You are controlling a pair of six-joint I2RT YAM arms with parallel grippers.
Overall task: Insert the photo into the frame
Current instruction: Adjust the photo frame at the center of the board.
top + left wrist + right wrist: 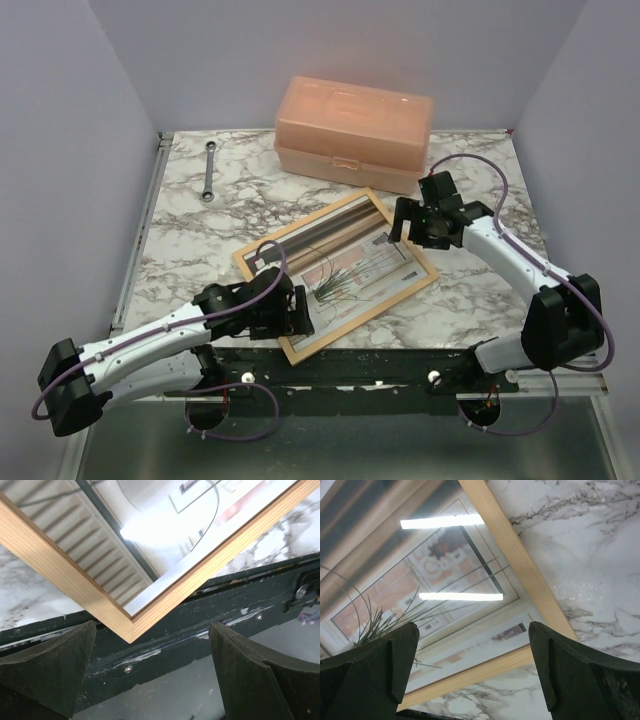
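The light-wood frame point(380, 312) lies flat and skewed on the marble table, its near corner over the table's front edge. The photo point(345, 275) of a spindly plant shows inside it, under reflections. My left gripper point(300, 318) is open and empty at the frame's near corner; in the left wrist view that corner point(127, 622) sits just ahead of the open gripper point(152, 628), not between the fingers. My right gripper point(400, 225) is open and empty above the frame's far right part. The right wrist view shows the moulding point(515, 555) and the photo point(420, 605) below the open gripper point(472, 628).
A peach plastic box point(355, 130) stands at the back, just behind the frame. A wrench point(209, 172) lies at the back left. A dark metal rail point(400, 365) runs along the table's near edge, with a grey surface below it point(165, 690).
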